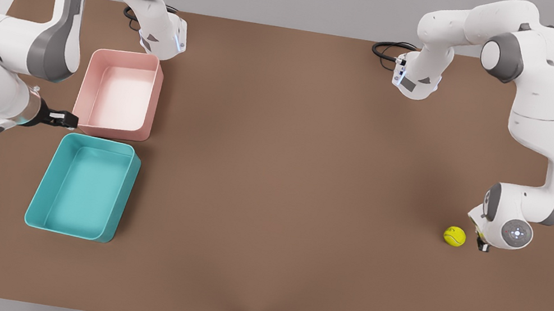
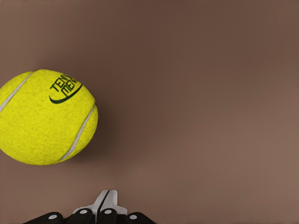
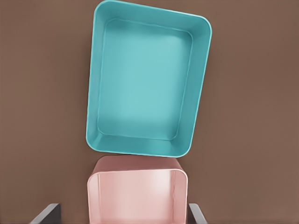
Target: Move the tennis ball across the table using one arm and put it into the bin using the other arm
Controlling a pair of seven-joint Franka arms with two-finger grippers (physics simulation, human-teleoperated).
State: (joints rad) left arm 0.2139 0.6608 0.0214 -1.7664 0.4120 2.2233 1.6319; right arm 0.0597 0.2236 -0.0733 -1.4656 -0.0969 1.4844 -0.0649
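The yellow-green tennis ball (image 1: pixel 455 236) lies on the brown table (image 1: pixel 295 181) near the front view's right side. My left gripper (image 1: pixel 482 244) hangs low just to the ball's right, a small gap away. In the left wrist view the tennis ball (image 2: pixel 44 116) sits off to the side of the shut fingertips (image 2: pixel 105 201), which hold nothing. The teal bin (image 1: pixel 83 189) rests at the front view's left. My right gripper (image 1: pixel 64 118) hovers above the gap between the bin and a pink tray, its fingers (image 3: pixel 49 213) spread open, looking down into the teal bin (image 3: pixel 145 79).
A pink tray (image 1: pixel 120 93) stands right behind the teal bin, nearly touching it, and its near end lies between my right fingers as the pink tray (image 3: pixel 135 196). Bare brown tabletop spans the wide stretch between bin and ball.
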